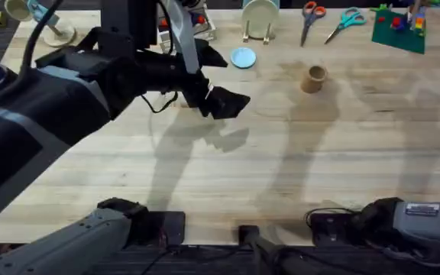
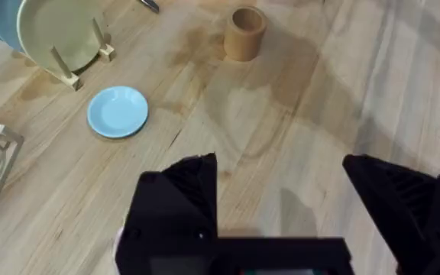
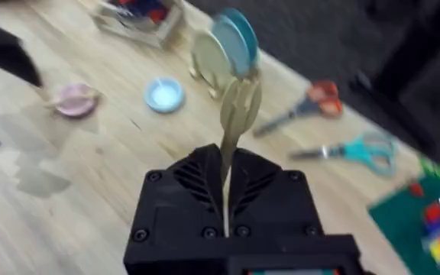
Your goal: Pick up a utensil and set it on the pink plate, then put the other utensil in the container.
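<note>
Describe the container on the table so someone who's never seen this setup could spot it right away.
Start at the upright plate rack at the table's far edge. Just right of it and nearer the arms stands the container, alone on bare wood. It is a small tan-brown cylinder with an open top, unlike the flat light blue plate to its left.

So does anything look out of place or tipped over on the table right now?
Nothing looks spilled or damaged. The cup stands upright, and the blue plate lies flat beside the plate rack. The pink plate has a utensil on it, and the right claw holds the fork upright.
</note>
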`<state>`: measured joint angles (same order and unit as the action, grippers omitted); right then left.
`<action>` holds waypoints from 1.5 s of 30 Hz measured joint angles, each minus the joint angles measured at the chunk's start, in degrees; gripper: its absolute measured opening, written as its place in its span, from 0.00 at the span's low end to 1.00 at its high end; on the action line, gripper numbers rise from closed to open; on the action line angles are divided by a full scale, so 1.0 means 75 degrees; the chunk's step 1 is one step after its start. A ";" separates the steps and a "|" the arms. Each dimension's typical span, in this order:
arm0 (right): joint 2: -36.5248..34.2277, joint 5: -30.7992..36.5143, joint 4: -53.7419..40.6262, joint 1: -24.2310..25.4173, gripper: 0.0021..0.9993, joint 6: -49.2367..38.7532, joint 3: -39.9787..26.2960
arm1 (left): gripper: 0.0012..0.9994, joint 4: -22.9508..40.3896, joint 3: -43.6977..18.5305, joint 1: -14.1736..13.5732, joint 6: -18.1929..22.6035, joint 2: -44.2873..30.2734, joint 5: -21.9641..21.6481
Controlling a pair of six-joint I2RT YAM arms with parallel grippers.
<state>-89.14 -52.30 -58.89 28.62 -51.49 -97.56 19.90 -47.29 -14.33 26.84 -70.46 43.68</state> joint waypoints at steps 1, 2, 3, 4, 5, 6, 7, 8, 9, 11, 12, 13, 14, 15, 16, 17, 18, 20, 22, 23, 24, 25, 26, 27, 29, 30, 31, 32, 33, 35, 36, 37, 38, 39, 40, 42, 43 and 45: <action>0.0000 -0.0281 0.0002 0.0000 0.03 -0.0148 0.0000 | 1.00 -0.0002 0.0000 0.0000 0.0001 0.0000 0.0000; 0.0000 -0.0563 0.0002 0.0000 0.03 -0.0289 0.0000 | 1.00 0.0000 0.0000 0.0000 0.0001 0.0000 0.0000; 0.0000 -0.0805 0.0002 0.0000 0.03 -0.0416 0.0000 | 1.00 0.0000 0.0000 0.0000 0.0001 0.0000 0.0000; 0.0000 -0.1084 0.0002 0.0000 0.03 -0.0561 0.0000 | 1.00 0.0000 0.0000 0.0000 0.0001 0.0000 0.0000; 0.0000 -0.1356 0.0005 0.0000 0.03 -0.0706 0.0000 | 1.00 0.0000 0.0000 0.0000 0.0001 0.0000 0.0000; -0.0001 -0.1565 0.0005 0.0000 0.03 -0.0824 0.0000 | 0.99 0.0000 0.0000 0.0000 0.0001 0.0000 0.0000; 0.0000 -0.1792 0.0005 0.0000 0.03 -0.0963 0.0000 | 1.00 0.0000 0.0000 0.0000 0.0001 0.0000 0.0000; 0.0000 -0.2016 0.0007 0.0000 0.03 -0.1107 0.0000 | 1.00 0.0002 0.0000 0.0000 -0.0002 0.0000 0.0000; -0.0003 -0.2172 0.0008 0.0000 0.03 -0.1208 0.0000 | 1.00 0.0010 0.0000 0.0000 0.0001 0.0000 0.0000; -0.0020 -0.2474 0.0013 0.0000 0.03 -0.1415 0.0000 | 1.00 0.0058 0.0000 0.0000 -0.0001 0.0000 0.0000; -0.0051 -0.2622 0.0011 0.0000 0.03 -0.1510 0.0000 | 1.00 0.0067 0.0000 0.0000 -0.0002 0.0000 0.0000; -0.0098 -0.2763 0.0014 0.0000 0.03 -0.1596 -0.0003 | 1.00 0.0064 0.0000 0.0000 0.0001 0.0000 0.0000; -0.0162 -0.2908 0.0014 0.0000 0.03 -0.1674 -0.0003 | 1.00 0.0064 0.0000 0.0000 -0.0002 0.0000 0.0000; -0.0244 -0.3067 0.0014 0.0000 0.03 -0.1756 -0.0003 | 1.00 0.0064 0.0000 0.0000 -0.0002 0.0000 0.0000; -0.0333 -0.3219 0.0011 0.0000 0.03 -0.1824 -0.0003 | 1.00 0.0066 0.0000 0.0000 0.0001 0.0000 0.0000; -0.0452 -0.3395 0.0015 0.0000 0.03 -0.1928 -0.0003 | 1.00 0.0064 0.0000 0.0000 -0.0001 0.0000 -0.0002; -0.0583 -0.3567 0.0017 0.0000 0.03 -0.2013 -0.0003 | 1.00 0.0064 0.0000 0.0000 0.0001 0.0000 0.0000; -0.0855 -0.3871 0.0018 0.0000 0.03 -0.2169 -0.0003 | 1.00 0.0064 0.0000 0.0000 -0.0001 0.0000 -0.0001; -0.1144 -0.4009 0.0019 0.0000 0.03 -0.2299 -0.0003 | 1.00 0.0064 0.0000 0.0000 0.0001 0.0000 0.0000; -0.1267 -0.4025 0.0019 0.0000 0.03 -0.2348 -0.0003 | 1.00 0.0064 0.0000 0.0000 0.0001 0.0000 -0.0002; -0.1405 -0.4035 0.0019 -0.0014 0.03 -0.2391 -0.0003 | 1.00 0.0064 0.0000 0.0000 0.0001 0.0000 0.0000; -0.1530 -0.4035 0.0017 -0.0029 0.03 -0.2426 -0.0003 | 1.00 0.0064 0.0000 0.0000 0.0001 0.0000 0.0000; -0.1636 -0.4039 0.0019 -0.0045 0.03 -0.2471 -0.0003 | 1.00 0.0064 0.0000 0.0000 0.0001 0.0000 0.0000; -0.1740 -0.4044 0.0018 -0.0075 0.03 -0.2534 -0.0003 | 1.00 0.0064 0.0000 0.0000 0.0000 0.0000 0.0000; -0.1899 -0.4044 0.0019 -0.0183 0.03 -0.2682 -0.0003 | 1.00 0.0064 0.0000 0.0000 0.0001 0.0000 0.0000; -0.1947 -0.4044 0.0017 -0.0246 0.03 -0.2761 -0.0003 | 1.00 0.0064 0.0000 0.0000 0.0001 0.0000 0.0000; -0.1989 -0.4043 0.0019 -0.0334 0.03 -0.2853 -0.0003 | 1.00 0.0064 0.0000 0.0000 0.0001 0.0000 -0.0001; -0.2020 -0.4041 0.0019 -0.0427 0.03 -0.2969 -0.0003 | 1.00 0.0064 0.0000 0.0000 0.0000 0.0000 0.0000; -0.2040 -0.4038 0.0019 -0.0509 0.03 -0.3071 -0.0003 | 1.00 0.0064 0.0000 0.0000 -0.0002 0.0000 0.0000; -0.2089 -0.4033 0.0026 -0.0676 0.03 -0.3328 0.0012 | 1.00 0.0064 0.0000 0.0000 0.0001 0.0000 0.0000; -0.2113 -0.4033 0.0029 -0.0755 0.03 -0.3455 0.0052 | 1.00 0.0064 0.0000 0.0000 0.0001 0.0000 -0.0003; -0.2137 -0.4033 0.0028 -0.0820 0.03 -0.3558 0.0116 | 1.00 0.0064 0.0000 0.0000 0.0001 0.0000 0.0000; -0.2165 -0.4033 0.0032 -0.0870 0.03 -0.3652 0.0205 | 1.00 0.0064 0.0000 0.0000 0.0000 0.0000 0.0000; -0.2198 -0.4033 0.0034 -0.0909 0.03 -0.3764 0.0337 | 1.00 0.0064 0.0000 0.0000 0.0001 0.0000 0.0000; -0.2238 -0.4033 0.0036 -0.0929 0.03 -0.3867 0.0489 | 0.99 0.0064 0.0000 0.0000 0.0001 0.0000 -0.0003; -0.2353 -0.4046 0.0029 -0.0935 0.03 -0.4122 0.0845 | 1.00 0.0064 0.0000 0.0000 0.0001 0.0000 -0.0001; -0.2401 -0.4058 0.0034 -0.0935 0.03 -0.4232 0.1028 | 1.00 0.0064 0.0000 0.0000 0.0001 0.0000 0.0000; -0.2475 -0.4068 0.0019 -0.0932 0.03 -0.4462 0.1409 | 1.00 0.0064 0.0000 0.0000 0.0001 0.0000 0.0000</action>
<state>-107.71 -82.81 -58.74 21.63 -84.95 -86.99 20.38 -47.29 -14.33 26.85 -70.46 43.68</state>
